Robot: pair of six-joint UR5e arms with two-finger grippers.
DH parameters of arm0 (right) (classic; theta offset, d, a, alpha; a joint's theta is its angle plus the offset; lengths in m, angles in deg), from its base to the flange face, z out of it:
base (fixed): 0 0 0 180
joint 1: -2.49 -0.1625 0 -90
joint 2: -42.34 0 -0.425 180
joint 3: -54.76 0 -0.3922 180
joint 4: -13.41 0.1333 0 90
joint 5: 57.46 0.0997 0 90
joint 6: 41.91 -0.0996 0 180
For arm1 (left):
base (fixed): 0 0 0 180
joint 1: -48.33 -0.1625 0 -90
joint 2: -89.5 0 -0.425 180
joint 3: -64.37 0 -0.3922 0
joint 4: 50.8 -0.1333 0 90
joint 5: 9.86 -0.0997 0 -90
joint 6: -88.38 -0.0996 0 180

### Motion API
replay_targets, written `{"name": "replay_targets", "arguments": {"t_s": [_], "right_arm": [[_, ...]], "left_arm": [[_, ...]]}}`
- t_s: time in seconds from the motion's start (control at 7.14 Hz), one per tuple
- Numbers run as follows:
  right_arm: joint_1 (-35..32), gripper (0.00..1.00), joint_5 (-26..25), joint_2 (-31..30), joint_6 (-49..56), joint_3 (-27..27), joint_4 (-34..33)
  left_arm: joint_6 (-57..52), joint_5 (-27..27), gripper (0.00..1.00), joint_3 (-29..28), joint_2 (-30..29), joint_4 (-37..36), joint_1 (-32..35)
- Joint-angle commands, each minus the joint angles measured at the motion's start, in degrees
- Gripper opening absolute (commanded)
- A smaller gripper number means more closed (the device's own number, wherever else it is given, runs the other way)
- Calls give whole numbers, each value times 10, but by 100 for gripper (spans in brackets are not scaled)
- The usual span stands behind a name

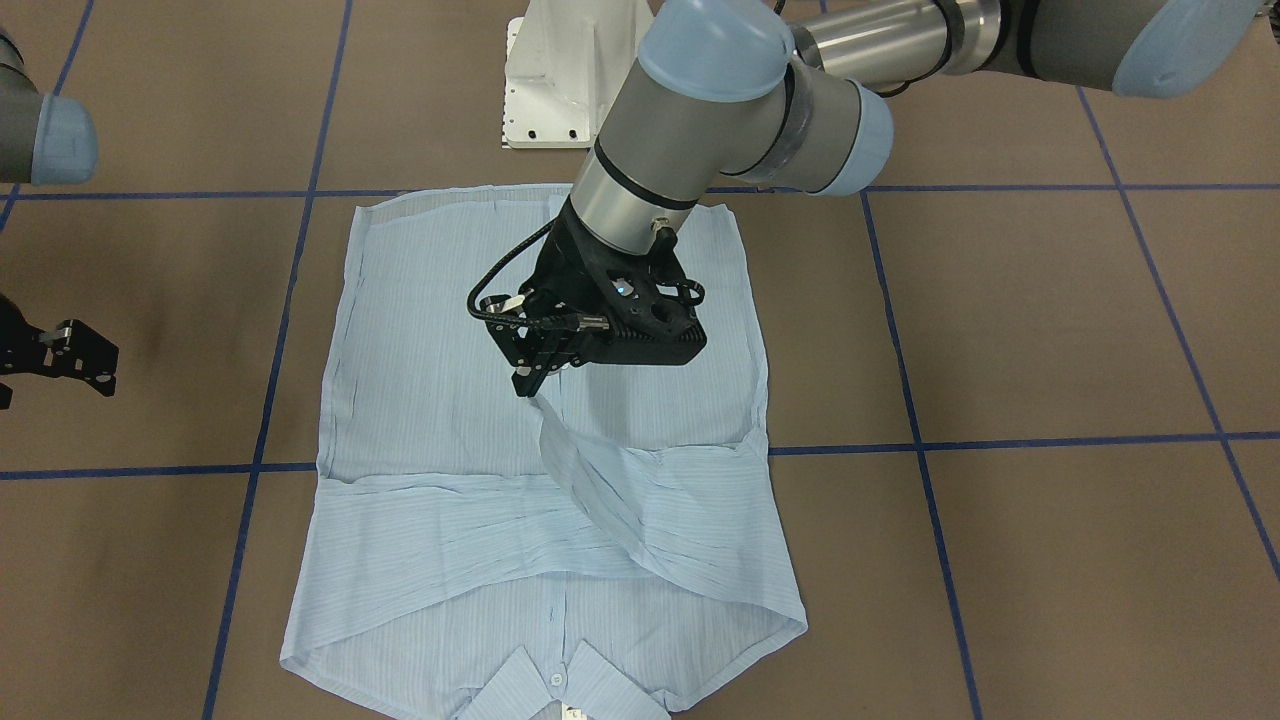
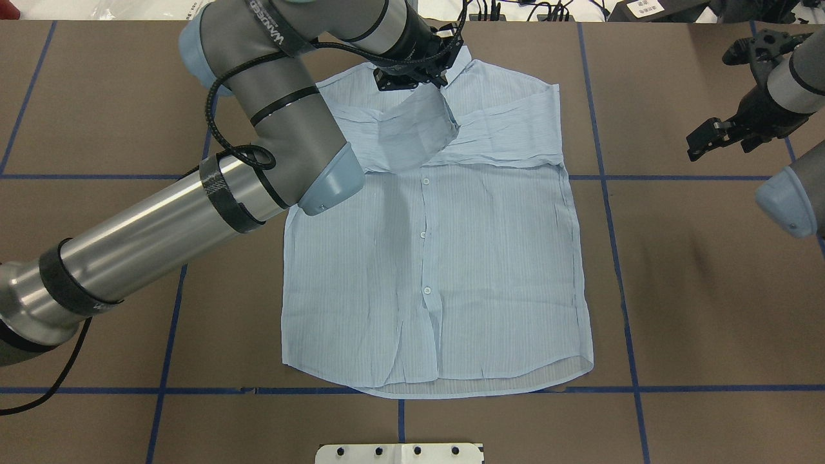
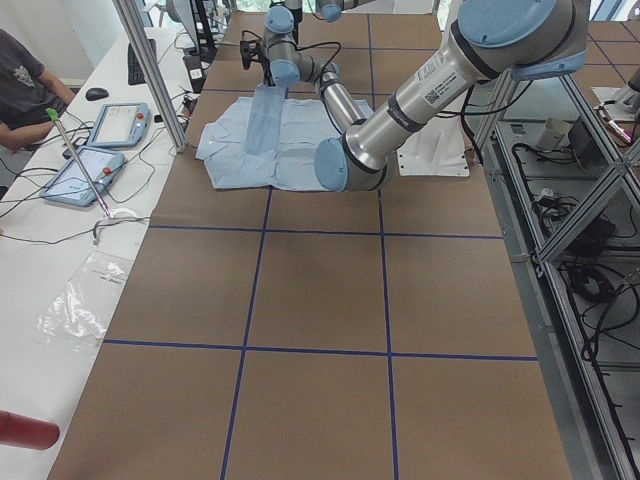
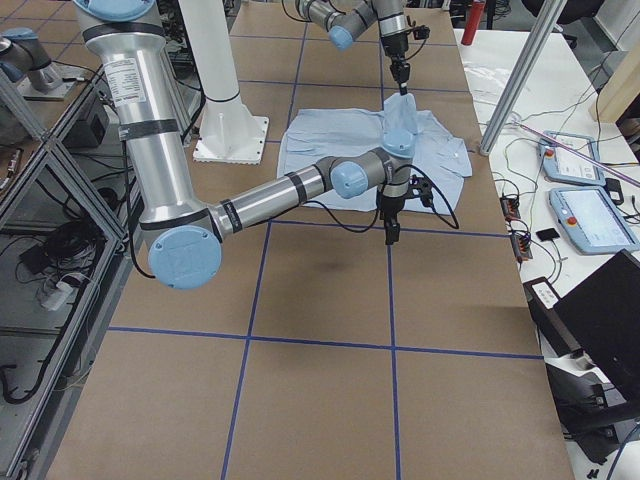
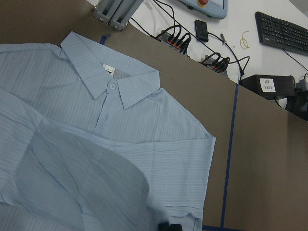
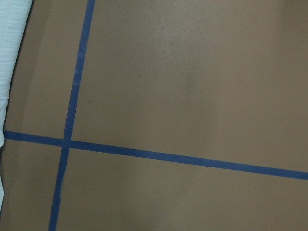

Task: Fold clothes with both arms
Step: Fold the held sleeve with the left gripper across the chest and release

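Observation:
The pale-blue striped shirt (image 2: 451,270) lies flat, front up, with its collar (image 1: 560,690) at the table's far side from the robot. One sleeve lies folded across the chest (image 1: 430,520). My left gripper (image 1: 528,384) is shut on the end of the other sleeve (image 1: 590,480) and holds it lifted over the chest, near the collar in the overhead view (image 2: 412,74). The left wrist view shows the collar (image 5: 110,84) and the raised sleeve (image 5: 86,192). My right gripper (image 2: 718,138) is open and empty above bare table, well clear of the shirt's side.
The white pedestal base (image 1: 560,80) stands at the robot's side of the shirt. Blue tape lines (image 6: 144,154) grid the brown table. A metal post (image 3: 150,70) and an operators' bench with tablets (image 3: 120,125) lie past the far edge.

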Motion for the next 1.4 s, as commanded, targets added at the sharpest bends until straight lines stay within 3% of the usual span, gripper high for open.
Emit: {"name": "replay_targets", "arguments": {"t_s": [0.0, 0.42, 0.7, 0.84, 0.98, 1.26], "right_arm": [[0, 100, 0, 2, -1, 6, 0], [-4, 100, 1, 4, 3, 5, 0], [-7, 100, 0, 5, 2, 5, 0], [-8, 100, -1, 5, 2, 5, 0], [-9, 100, 0, 6, -2, 5, 1], [-10, 100, 10, 11, -4, -4, 1]], "left_arm": [[15, -66, 0, -139, -61, 107, -42], [15, -143, 0, -256, -76, 230, -76], [17, -187, 0, -274, -80, 251, -108], [16, -191, 64, -274, -84, 264, -124], [15, -193, 100, -269, -87, 294, -140], [15, -192, 99, -261, -77, 295, -138]]}}
